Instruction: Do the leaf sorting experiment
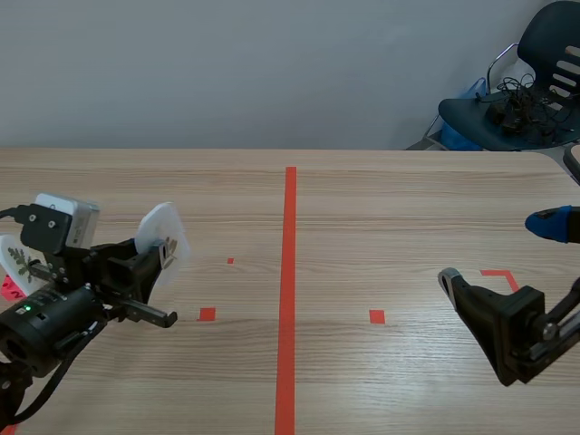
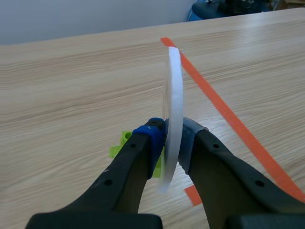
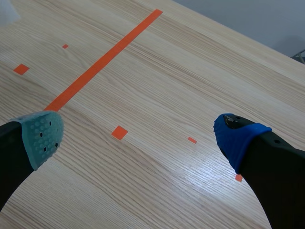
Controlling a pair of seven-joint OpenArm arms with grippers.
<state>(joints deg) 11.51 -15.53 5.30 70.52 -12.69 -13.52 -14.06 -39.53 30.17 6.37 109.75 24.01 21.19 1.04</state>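
Standing upright, white disc [image 2: 174, 90] clamped in left pincer [image 2: 172, 139]; right pincer [image 3: 140, 136] wide, empty.

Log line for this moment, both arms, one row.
left gripper: shut on white disc, held edge-up above table | right gripper: open, empty | leaf-print disc: beside left arm

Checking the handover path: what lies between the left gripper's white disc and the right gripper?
In the scene view, only bare table between white disc and right gripper, crossed by the orange-red tape line and square marks.
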